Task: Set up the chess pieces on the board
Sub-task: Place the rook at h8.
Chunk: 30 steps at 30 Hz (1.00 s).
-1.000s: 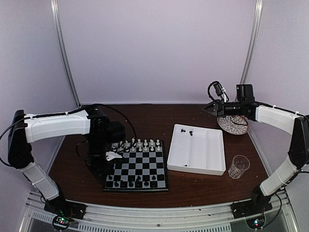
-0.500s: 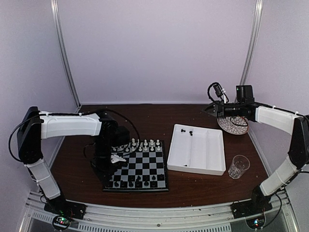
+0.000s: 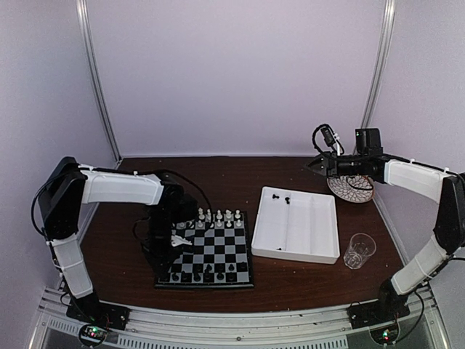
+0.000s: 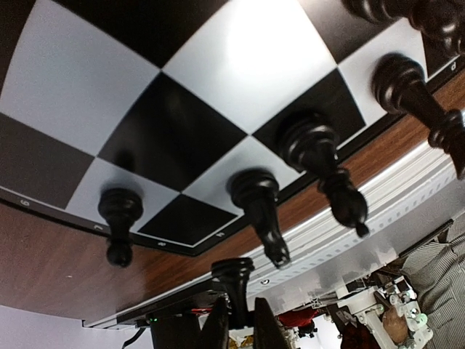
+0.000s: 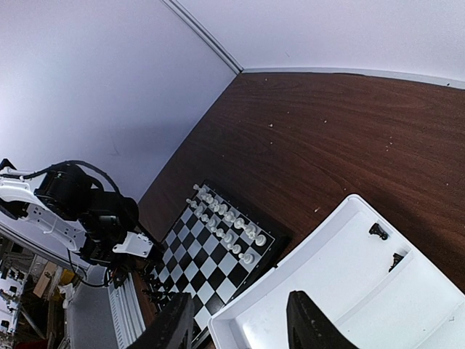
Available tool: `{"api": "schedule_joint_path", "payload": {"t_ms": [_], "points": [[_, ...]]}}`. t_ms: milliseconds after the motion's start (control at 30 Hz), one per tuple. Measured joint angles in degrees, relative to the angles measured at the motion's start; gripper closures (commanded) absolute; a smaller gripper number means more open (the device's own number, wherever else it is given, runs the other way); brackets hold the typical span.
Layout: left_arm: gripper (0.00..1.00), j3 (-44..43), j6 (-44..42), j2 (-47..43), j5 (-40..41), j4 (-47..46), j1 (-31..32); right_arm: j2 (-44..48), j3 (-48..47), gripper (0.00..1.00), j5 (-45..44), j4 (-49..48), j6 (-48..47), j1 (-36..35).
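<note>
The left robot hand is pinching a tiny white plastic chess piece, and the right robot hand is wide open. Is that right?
Not quite. The tiny plastic chess piece pinched in the left gripper is black, not white; the left wrist view shows it dark between the fingers. The right gripper is only partly open, not wide open.

Black chess pieces look like glossy moulded plastic; the board is smooth and shiny; the table shows dark wood grain.
</note>
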<state>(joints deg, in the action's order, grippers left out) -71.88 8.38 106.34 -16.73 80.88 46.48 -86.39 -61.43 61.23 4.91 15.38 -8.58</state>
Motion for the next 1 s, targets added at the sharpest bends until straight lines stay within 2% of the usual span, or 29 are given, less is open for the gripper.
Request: {"api": "schedule_joint_path", "payload": {"t_ms": [867,1000], "points": [[0.87,0.0,0.0,2.6,1.4,-0.5,-2.2,0.0,0.0,0.53,0.0,-0.4,0.0,0.0],[0.82,0.0,0.0,3.0,1.5,-1.0,-2.3,0.0,0.2,0.53,0.0,-0.4,0.0,0.0]]}}
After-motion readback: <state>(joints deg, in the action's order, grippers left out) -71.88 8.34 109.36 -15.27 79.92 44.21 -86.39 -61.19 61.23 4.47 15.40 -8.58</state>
